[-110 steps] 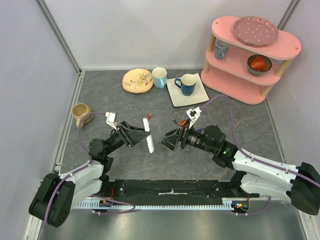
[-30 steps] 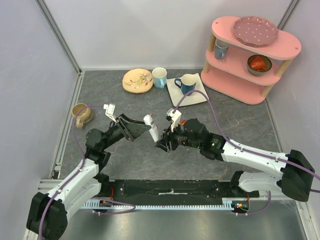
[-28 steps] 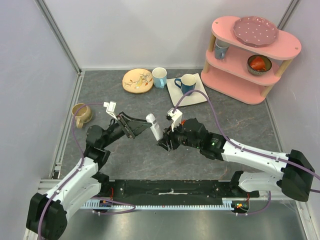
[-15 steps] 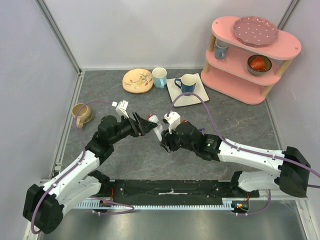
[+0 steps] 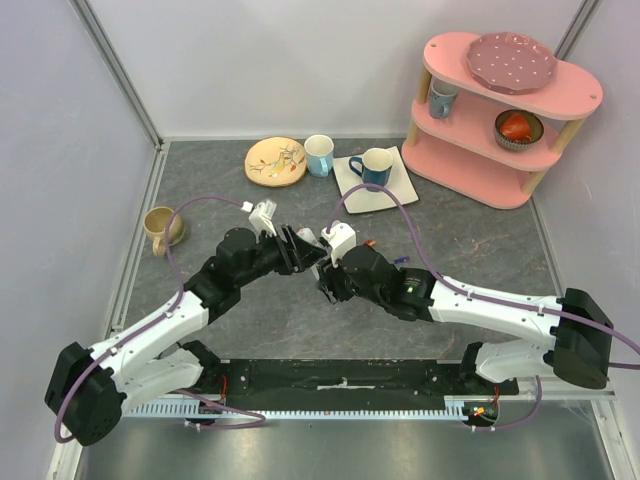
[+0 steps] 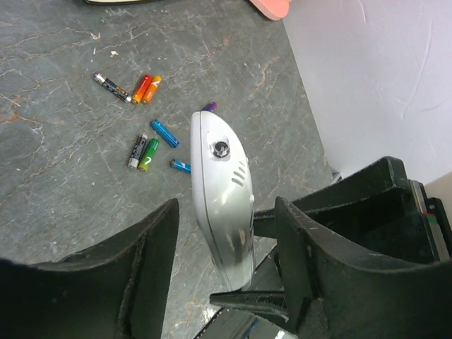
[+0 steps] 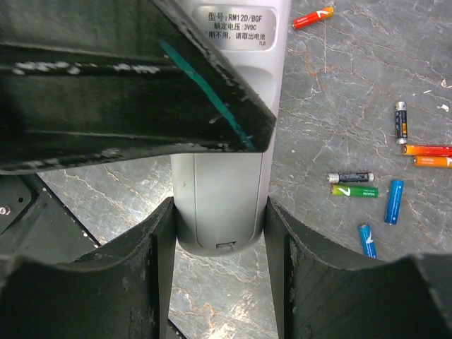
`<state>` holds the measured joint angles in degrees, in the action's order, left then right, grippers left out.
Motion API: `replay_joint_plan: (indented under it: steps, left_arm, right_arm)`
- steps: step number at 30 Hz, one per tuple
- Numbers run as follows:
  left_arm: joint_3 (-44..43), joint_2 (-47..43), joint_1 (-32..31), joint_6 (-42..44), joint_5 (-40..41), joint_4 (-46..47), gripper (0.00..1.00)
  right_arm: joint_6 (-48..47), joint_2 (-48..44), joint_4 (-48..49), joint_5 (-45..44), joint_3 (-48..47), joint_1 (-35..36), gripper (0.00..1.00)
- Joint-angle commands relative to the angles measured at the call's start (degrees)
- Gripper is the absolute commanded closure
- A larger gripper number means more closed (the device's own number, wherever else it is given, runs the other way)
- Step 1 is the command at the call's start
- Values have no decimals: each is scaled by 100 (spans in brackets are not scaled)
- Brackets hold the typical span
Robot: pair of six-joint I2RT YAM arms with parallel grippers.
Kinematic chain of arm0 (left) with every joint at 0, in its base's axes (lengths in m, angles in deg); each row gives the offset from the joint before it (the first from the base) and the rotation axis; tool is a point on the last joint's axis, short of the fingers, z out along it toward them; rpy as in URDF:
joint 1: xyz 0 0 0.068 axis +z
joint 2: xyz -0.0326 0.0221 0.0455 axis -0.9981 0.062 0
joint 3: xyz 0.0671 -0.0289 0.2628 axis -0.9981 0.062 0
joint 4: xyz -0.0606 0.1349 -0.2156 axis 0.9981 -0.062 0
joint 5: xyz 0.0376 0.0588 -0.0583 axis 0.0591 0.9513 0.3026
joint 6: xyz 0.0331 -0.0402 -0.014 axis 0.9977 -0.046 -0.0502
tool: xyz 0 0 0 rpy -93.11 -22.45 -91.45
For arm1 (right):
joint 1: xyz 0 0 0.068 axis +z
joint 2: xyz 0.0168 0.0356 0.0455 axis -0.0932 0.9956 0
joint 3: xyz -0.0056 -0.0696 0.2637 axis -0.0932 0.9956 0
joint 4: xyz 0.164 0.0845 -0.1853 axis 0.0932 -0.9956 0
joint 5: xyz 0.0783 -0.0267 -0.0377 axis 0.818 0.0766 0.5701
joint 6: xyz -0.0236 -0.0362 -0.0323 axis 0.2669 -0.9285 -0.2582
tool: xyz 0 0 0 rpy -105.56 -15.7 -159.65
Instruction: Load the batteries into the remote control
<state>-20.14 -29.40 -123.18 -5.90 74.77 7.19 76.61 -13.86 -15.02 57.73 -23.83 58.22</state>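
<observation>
Right gripper (image 5: 330, 272) and left gripper (image 5: 305, 252) stood tip to tip mid-frame overhead, well apart from the shelf (image 5: 470, 168). In the left wrist view, the jaws were half-spread astride the remote (image 6: 222, 187), with gaps on both sides. Batteries (image 6: 148, 154) lay loose at upper left. In the right wrist view, fingers (image 7: 159, 268) clamped the remote's lower end. Judging by this, nothing was loaded yet.

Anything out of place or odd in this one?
Only the batteries: they lie scattered loose on the table, pointing different ways. The remote control, gripped by the right fingers, shows no damage.
</observation>
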Motion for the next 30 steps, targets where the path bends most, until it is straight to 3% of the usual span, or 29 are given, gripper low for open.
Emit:
replay_joint_plan:
  steps: [1, 13, 16, 17, 19, 20, 23, 30]
  left_arm:
    - [-306, 267, -237, 225, 516, 139, 40]
    - [-324, 417, -396, 278, 843, 174, 74]
    - [-271, 364, -405, 295, 843, 236, 89]
    - [-236, 356, -405, 295, 851, 297, 98]
    - [-157, 285, -405, 278, 904, 420, 98]
    - [-52, 259, -396, 260, 930, 507, 98]
    - [115, 162, -405, 181, 1141, 798, 98]
    - [274, 66, -396, 164, 2001, 1035, 98]
  right_arm:
    - [78, 40, 71, -300, -291, 85, 85]
    - [113, -13, -26, -397, -247, 138, 84]
    - [104, 5, -43, -345, -239, 138, 81]
    - [130, 22, -61, -327, -247, 138, 74]
    - [174, 40, -87, -266, -256, 138, 61]
    - [244, 49, -122, -222, -274, 138, 44]
    - [420, 40, -175, -108, -300, 138, 27]
    - [859, -363, -316, 25, -230, 138, 10]
